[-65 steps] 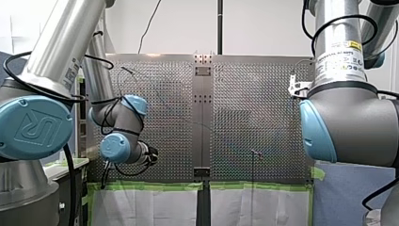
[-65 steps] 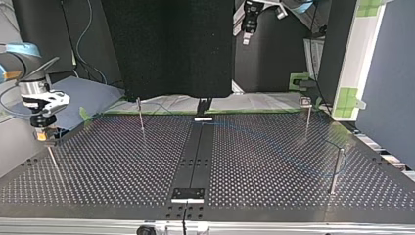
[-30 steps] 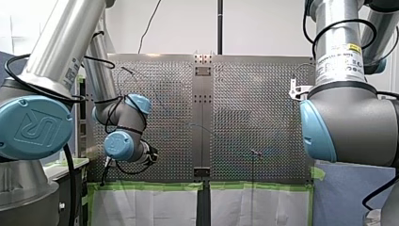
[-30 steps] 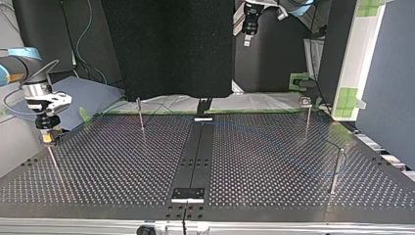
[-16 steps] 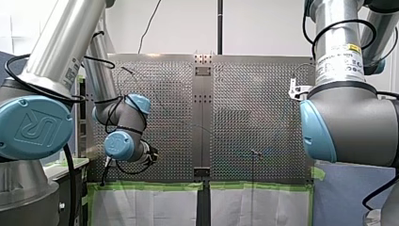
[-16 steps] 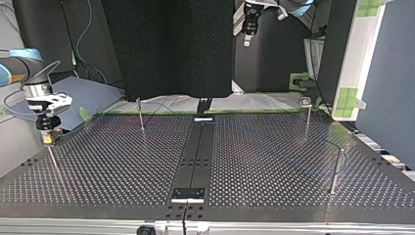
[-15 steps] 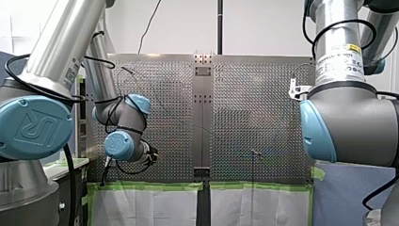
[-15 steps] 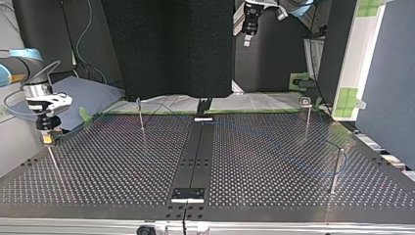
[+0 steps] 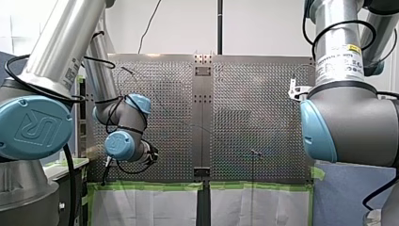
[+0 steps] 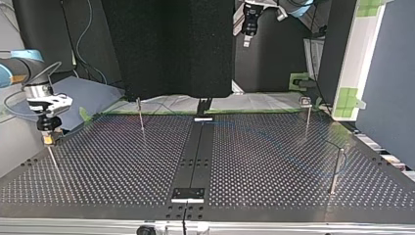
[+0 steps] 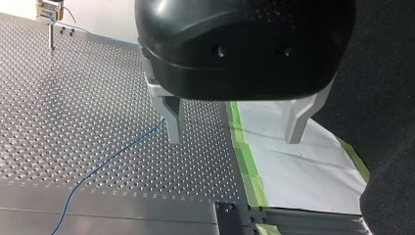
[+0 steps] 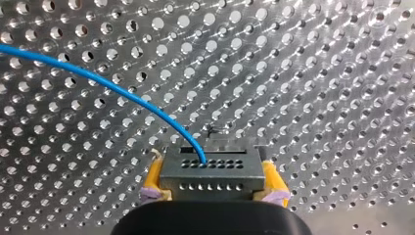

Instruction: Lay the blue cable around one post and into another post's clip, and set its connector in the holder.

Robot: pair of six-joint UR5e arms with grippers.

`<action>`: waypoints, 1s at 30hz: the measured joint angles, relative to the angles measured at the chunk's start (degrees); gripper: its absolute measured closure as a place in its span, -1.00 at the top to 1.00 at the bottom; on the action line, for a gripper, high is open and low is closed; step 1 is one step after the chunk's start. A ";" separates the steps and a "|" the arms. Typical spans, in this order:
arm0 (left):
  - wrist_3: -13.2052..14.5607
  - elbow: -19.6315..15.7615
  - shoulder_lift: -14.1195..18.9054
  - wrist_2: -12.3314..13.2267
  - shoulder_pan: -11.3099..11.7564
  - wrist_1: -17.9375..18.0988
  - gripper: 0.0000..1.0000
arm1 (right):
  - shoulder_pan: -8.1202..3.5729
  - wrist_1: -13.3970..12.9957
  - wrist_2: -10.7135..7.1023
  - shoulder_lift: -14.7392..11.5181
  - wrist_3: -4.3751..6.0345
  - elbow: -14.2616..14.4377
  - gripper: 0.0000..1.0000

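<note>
In the right wrist view my right gripper [image 12: 213, 192] is shut, its yellow pads clamping a grey connector [image 12: 213, 169] just above the perforated plate. The blue cable [image 12: 122, 93] leaves the connector's top and curves away. At the top view's left, that gripper [image 10: 47, 139] holds the connector at the head of a thin leaning post [image 10: 55, 164]. My left gripper [image 11: 234, 139] hangs open over the plate's edge, nothing between its metal fingers [image 11: 174, 122]. The cable [image 11: 105, 164] runs on the plate past one finger. A far post with a clip [image 11: 49, 12] stands ahead.
More posts stand on the plate in the top view: one at the back left [image 10: 141, 115], one at the back right [image 10: 307, 117], one at the near right [image 10: 335, 171]. A dark centre strip [image 10: 195, 156] divides the plate. Green tape [image 11: 244, 156] and white sheeting border it.
My right gripper with the connector has shifted slightly rightward and down in the top view since the earliest frame. Over the last second nothing visibly moved.
</note>
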 joint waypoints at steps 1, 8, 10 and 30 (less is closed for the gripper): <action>0.00 0.00 0.00 0.00 0.00 0.00 1.00 | 0.03 0.11 -0.02 0.00 -0.01 -0.14 -1.00; -0.01 0.02 0.00 0.00 0.01 0.00 1.00 | 0.25 0.58 -0.06 0.05 -0.06 -0.81 -1.00; -0.01 0.03 0.00 0.00 0.00 0.00 1.00 | 0.29 0.63 -0.08 0.09 -0.05 -0.83 -1.00; -0.01 0.04 0.02 -0.06 -0.01 0.00 1.00 | 0.44 0.62 -0.95 0.19 -0.29 -0.88 -1.00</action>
